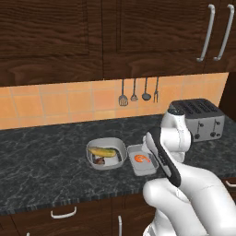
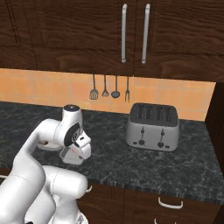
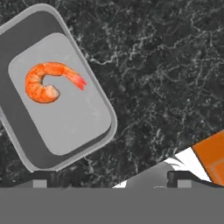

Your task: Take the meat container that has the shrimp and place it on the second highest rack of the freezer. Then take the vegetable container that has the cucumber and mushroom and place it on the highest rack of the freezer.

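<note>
The jaws stand wide apart and hold nothing: in the hand view the two dark fingertips of the gripper (image 3: 109, 177) sit far from each other at the bottom edge, with counter and a grey and white shape between them. The hand looks straight down at the dark marbled counter, and the tray (image 3: 54, 85) lies off to the upper left of that view, its near corner reaching the left fingertip.

The tray is a shallow grey rectangle with rounded corners and a flared rim. In it lies one curled orange-red shrimp (image 3: 48, 81), toward one end, leaving most of the tray floor bare.

In the left base view the tray (image 1: 143, 160) sits on the counter (image 1: 41, 152) just beside the bowl (image 1: 107, 153), on the bowl's right; whether their rims touch cannot be told. The arm partly covers the tray's right edge. The shrimp (image 1: 142, 159) shows as a small orange curl in its middle.

The bowl is deeper, with a thick rim and a rounded-square outline. A yellow-green cucumber (image 1: 102, 151) lies across it, nearly spanning its width, and a small dark mushroom (image 1: 99, 160) sits in front of the cucumber.

A toaster (image 1: 200, 118) stands well to the right on the counter.
</note>
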